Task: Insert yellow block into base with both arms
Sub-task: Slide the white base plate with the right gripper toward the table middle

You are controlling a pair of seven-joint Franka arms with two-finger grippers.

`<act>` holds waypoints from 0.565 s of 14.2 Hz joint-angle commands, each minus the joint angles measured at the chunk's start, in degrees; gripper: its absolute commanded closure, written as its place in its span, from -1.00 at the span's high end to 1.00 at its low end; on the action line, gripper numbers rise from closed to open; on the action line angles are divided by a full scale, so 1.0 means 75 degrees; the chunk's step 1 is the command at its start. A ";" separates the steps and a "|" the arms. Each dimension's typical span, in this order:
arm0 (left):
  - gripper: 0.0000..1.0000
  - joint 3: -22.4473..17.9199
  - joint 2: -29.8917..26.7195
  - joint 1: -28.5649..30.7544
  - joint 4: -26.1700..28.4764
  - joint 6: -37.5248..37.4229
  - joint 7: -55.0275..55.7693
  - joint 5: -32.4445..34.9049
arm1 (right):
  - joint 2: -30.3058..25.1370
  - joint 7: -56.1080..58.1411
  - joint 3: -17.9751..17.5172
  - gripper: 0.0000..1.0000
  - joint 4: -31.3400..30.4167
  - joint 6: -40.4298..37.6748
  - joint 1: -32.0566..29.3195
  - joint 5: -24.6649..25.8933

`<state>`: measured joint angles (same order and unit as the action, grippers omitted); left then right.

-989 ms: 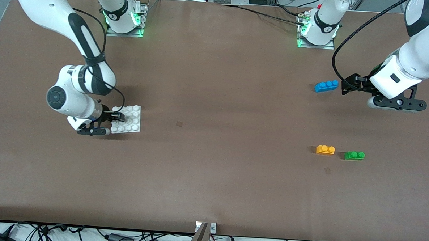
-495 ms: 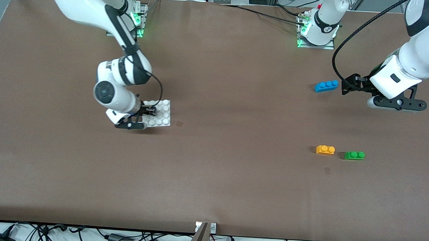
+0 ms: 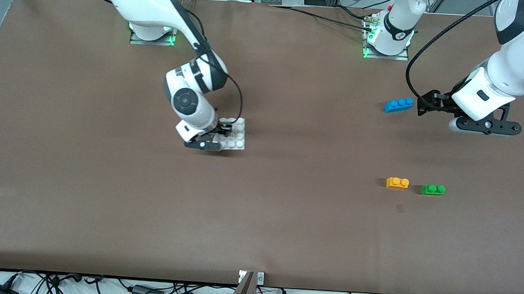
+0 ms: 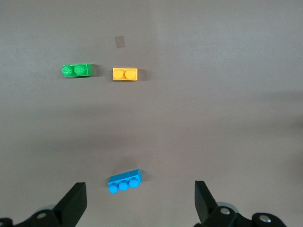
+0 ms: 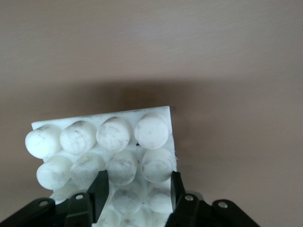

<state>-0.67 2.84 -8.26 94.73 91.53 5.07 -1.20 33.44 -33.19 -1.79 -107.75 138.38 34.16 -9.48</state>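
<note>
The yellow block point(image 3: 397, 183) point(image 4: 125, 74) lies on the table toward the left arm's end, studs up, with no gripper near it. My right gripper point(image 3: 222, 130) point(image 5: 137, 182) is shut on the base point(image 3: 236, 139) point(image 5: 102, 137), a white studded plate, gripping it at one edge over the middle of the table. The plate casts a shadow on the table below. My left gripper point(image 3: 426, 104) point(image 4: 140, 198) hangs open over the table beside the blue brick point(image 3: 398, 105) point(image 4: 124, 181), with nothing between its fingers.
A green brick point(image 3: 433, 189) point(image 4: 77, 70) lies beside the yellow block, closer to the left arm's end. The blue brick lies farther from the front camera than both. Small dark marks point(image 3: 399, 208) dot the brown table.
My right arm has carried the base from the right arm's end toward the table's middle. The left arm and the three bricks have not moved.
</note>
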 commanded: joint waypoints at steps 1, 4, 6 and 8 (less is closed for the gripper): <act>1.00 -0.0040 0.0043 0.0012 -0.0114 -0.0087 -0.0195 -0.0122 | 0.1434 -0.0903 0.0005 0.16 0.1156 0.0276 0.0786 -0.0095; 1.00 -0.0040 0.0066 0.0012 -0.0114 -0.0087 -0.0195 -0.0122 | 0.1974 -0.1339 0.0005 0.16 0.2083 0.0276 0.1173 -0.0095; 1.00 -0.0040 0.0066 0.0000 -0.0114 -0.0087 -0.0183 -0.0122 | 0.2220 -0.1667 0.0005 0.16 0.2517 0.0276 0.1420 -0.0095; 1.00 -0.0040 0.0066 0.0012 -0.0114 -0.0087 -0.0183 -0.0122 | 0.2221 -0.1680 -0.0007 0.16 0.2577 0.0276 0.1480 -0.0095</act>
<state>-0.68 2.93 -8.25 94.73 91.53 5.06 -1.20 43.01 -44.38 -1.68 -92.13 137.97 43.73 -9.48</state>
